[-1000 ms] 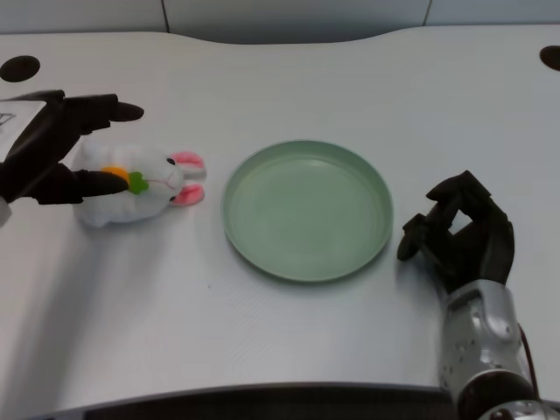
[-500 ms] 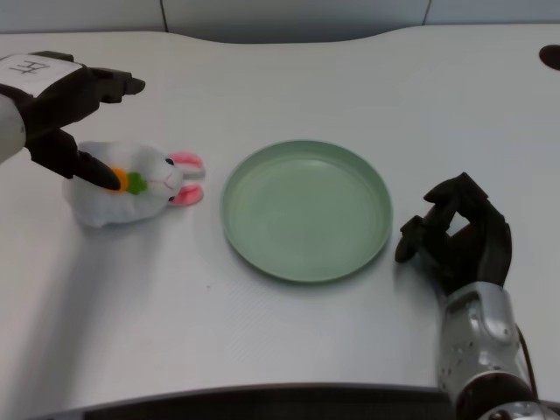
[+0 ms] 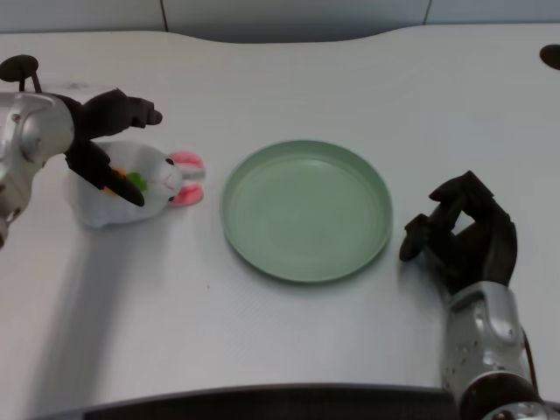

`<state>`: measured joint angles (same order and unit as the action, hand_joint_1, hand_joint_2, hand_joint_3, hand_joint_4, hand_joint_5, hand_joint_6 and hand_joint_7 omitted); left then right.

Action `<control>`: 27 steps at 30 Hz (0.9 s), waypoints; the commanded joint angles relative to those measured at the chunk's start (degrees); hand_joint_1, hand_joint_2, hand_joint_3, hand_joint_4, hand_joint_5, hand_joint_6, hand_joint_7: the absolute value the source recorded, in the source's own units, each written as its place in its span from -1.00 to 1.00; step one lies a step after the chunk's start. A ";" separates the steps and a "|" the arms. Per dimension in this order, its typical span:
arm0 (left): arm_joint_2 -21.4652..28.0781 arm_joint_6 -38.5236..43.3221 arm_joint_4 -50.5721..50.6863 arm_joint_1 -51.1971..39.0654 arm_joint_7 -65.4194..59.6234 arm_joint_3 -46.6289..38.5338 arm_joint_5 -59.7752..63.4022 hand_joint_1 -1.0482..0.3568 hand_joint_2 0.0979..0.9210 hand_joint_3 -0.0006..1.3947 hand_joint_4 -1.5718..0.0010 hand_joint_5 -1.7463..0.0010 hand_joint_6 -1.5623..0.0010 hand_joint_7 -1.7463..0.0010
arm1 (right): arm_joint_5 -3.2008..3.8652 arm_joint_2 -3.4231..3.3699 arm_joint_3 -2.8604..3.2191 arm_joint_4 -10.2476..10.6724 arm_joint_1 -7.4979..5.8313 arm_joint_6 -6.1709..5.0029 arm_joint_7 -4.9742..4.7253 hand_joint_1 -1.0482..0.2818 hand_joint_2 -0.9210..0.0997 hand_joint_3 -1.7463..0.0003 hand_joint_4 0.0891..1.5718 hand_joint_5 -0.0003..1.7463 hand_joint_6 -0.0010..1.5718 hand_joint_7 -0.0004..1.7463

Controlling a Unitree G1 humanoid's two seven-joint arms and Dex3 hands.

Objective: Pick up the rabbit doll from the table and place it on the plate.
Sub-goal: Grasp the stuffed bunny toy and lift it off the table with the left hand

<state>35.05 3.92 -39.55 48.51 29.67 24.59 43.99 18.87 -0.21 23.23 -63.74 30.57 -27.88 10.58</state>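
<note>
Head view: rabbit doll (image 3: 140, 185) lying on the desk (image 3: 289, 341), just left of the plate (image 3: 306, 210). Left hand (image 3: 103, 144) over it, fingers (image 3: 118, 185) spread around its body, grip not yet visibly closed. Best to close firmly around the soft middle before lifting.
</note>
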 commanded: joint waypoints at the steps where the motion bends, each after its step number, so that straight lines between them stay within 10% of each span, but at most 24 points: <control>1: -1.97 0.49 -7.14 3.14 -2.65 2.45 1.60 -0.97 1.00 -0.96 0.99 0.67 0.80 0.98 | -0.02 -0.23 -0.25 1.38 -0.87 1.16 -0.83 -1.00 0.25 -0.75 0.98 0.69 0.41 1.00; 27: -7.10 6.12 -31.34 7.19 -26.14 12.46 5.84 -0.87 0.99 -0.99 0.88 0.59 0.69 0.98 | 0.40 0.12 -0.14 1.95 -1.27 2.15 -0.27 -1.00 0.26 -0.78 0.98 0.66 0.39 0.99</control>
<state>28.38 9.61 -70.20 56.31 4.09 36.81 50.15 19.02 0.19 23.09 -62.09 30.11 -26.41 10.20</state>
